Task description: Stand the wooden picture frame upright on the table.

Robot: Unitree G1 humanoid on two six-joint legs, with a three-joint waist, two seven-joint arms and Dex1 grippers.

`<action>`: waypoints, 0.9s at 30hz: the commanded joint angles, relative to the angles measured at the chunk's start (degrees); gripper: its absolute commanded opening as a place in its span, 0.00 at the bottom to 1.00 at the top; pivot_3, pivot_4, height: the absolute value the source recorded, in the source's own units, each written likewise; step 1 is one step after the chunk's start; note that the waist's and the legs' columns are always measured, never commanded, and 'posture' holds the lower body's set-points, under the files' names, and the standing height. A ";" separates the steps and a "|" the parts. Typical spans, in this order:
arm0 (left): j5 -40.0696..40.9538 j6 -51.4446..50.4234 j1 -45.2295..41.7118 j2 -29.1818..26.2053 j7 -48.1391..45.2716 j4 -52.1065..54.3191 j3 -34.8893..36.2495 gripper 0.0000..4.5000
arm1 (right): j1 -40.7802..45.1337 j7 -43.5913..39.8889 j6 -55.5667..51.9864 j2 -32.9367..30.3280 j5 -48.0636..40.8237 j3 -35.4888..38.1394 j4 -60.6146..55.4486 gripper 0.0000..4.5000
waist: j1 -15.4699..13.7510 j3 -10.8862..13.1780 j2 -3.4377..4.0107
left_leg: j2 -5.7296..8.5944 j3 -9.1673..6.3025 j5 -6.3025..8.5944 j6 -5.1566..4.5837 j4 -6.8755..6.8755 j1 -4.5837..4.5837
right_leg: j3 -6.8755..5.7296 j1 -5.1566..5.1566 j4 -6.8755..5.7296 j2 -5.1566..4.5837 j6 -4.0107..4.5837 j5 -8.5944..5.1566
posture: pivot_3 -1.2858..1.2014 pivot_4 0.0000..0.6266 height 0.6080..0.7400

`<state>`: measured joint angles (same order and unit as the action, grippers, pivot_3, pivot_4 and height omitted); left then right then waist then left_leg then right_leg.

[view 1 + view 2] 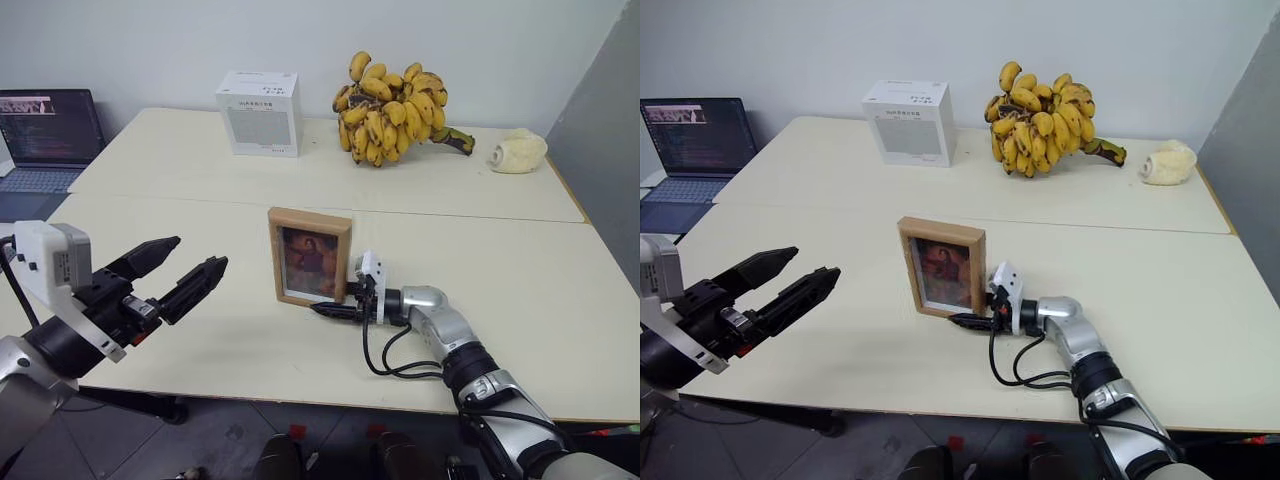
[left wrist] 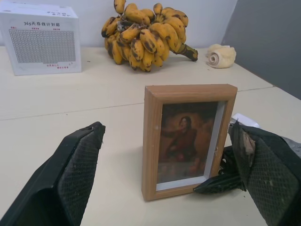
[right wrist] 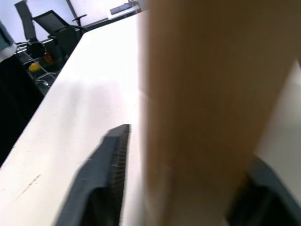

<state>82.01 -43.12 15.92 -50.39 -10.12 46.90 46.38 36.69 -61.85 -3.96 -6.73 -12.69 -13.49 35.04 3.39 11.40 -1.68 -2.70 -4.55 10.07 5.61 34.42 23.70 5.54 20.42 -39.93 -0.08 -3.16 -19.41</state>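
Frame nearly done: upright, right gripper not yet clear.

Left gripper (image 1: 188, 271) hangs wide open at the near left; the right gripper (image 3: 188, 188) straddles the wooden picture frame (image 1: 310, 256) loosely, fingers apart. It stands mid-table (image 1: 180, 160), long axis vertical, picture facing the near edge; withdrawing remains.

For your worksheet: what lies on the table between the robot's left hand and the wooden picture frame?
Nothing: bare table separates the left hand from the wooden picture frame, as the left eye view shows.
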 commanded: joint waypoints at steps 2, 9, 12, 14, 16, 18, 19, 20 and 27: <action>0.03 2.06 -0.93 -0.58 -0.32 0.95 -1.02 1.00 | 0.56 0.58 1.59 -0.17 0.81 0.85 -0.99 0.82 | -0.01 0.00 0.00 | 0.00 0.00 0.00 0.00 0.00 0.06 | 0.00 0.06 0.00 0.00 0.00 0.00 | 0.52 0.24 1.00; -3.55 3.85 -3.53 -0.13 -2.19 2.24 -6.92 1.00 | -2.94 0.53 -0.76 -5.34 1.44 1.04 -8.11 0.82 | -0.31 0.00 0.00 | 0.01 0.00 0.00 0.00 -0.02 0.10 | 0.00 0.07 0.04 -0.01 -0.02 0.01 | 0.52 0.24 1.00; -6.08 4.76 -4.23 0.27 -4.04 2.01 -9.29 1.00 | -6.00 0.45 -3.85 -10.28 1.10 1.97 -15.44 0.82 | -0.43 0.00 0.00 | 0.03 0.00 0.00 0.01 -0.06 0.14 | 0.00 0.08 0.11 -0.02 -0.02 0.01 | 0.52 0.24 1.00; -7.96 5.15 -4.67 0.27 -5.71 1.36 -10.83 1.00 | -8.07 0.58 -6.86 -13.73 -0.03 3.28 -21.32 0.82 | -0.49 0.03 0.04 | 0.03 0.00 0.00 0.01 -0.12 0.16 | 0.00 0.10 0.17 -0.02 -0.02 0.01 | 0.52 0.24 1.00; -10.93 5.54 -5.06 -0.21 -7.89 0.39 -12.35 1.00 | -10.01 1.64 -11.69 -17.18 -2.32 5.83 -28.79 0.82 | -0.49 0.04 0.06 | 0.02 0.01 0.00 0.00 -0.14 0.17 | 0.01 0.12 0.18 -0.02 -0.02 0.01 | 0.52 0.24 1.00; -13.47 5.76 -5.62 -0.54 -9.87 -1.01 -13.52 1.00 | -12.05 3.14 -17.06 -20.33 -5.21 8.90 -37.25 0.82 | -0.55 0.08 0.12 | 0.00 0.02 0.00 0.00 -0.19 0.16 | 0.02 0.14 0.19 0.00 -0.02 0.01 | 0.52 0.24 1.00; -14.45 5.85 -6.09 -0.48 -10.57 -1.80 -13.95 1.00 | -12.94 4.29 -19.84 -21.50 -6.74 10.39 -41.62 0.82 | -0.58 0.08 0.13 | 0.02 0.02 0.00 0.00 -0.21 0.19 | 0.03 0.16 0.19 -0.01 -0.02 0.00 | 0.52 0.24 1.00; -15.25 5.88 -6.58 -0.39 -11.10 -2.55 -14.37 1.00 | -13.62 5.57 -22.72 -22.46 -8.32 11.74 -45.51 0.82 | -0.52 0.08 0.12 | 0.02 0.03 0.00 0.00 -0.25 0.19 | 0.04 0.17 0.22 -0.02 -0.02 0.00 | 0.52 0.24 1.00; -20.00 5.16 -9.83 0.10 -12.13 -6.84 -17.46 1.00 | -15.63 14.87 -37.76 -25.06 -17.30 18.37 -63.93 0.82 | -0.36 0.06 0.10 | -0.01 0.04 0.00 0.00 -0.38 0.22 | 0.04 0.20 0.38 -0.01 -0.02 0.00 | 0.52 0.24 1.00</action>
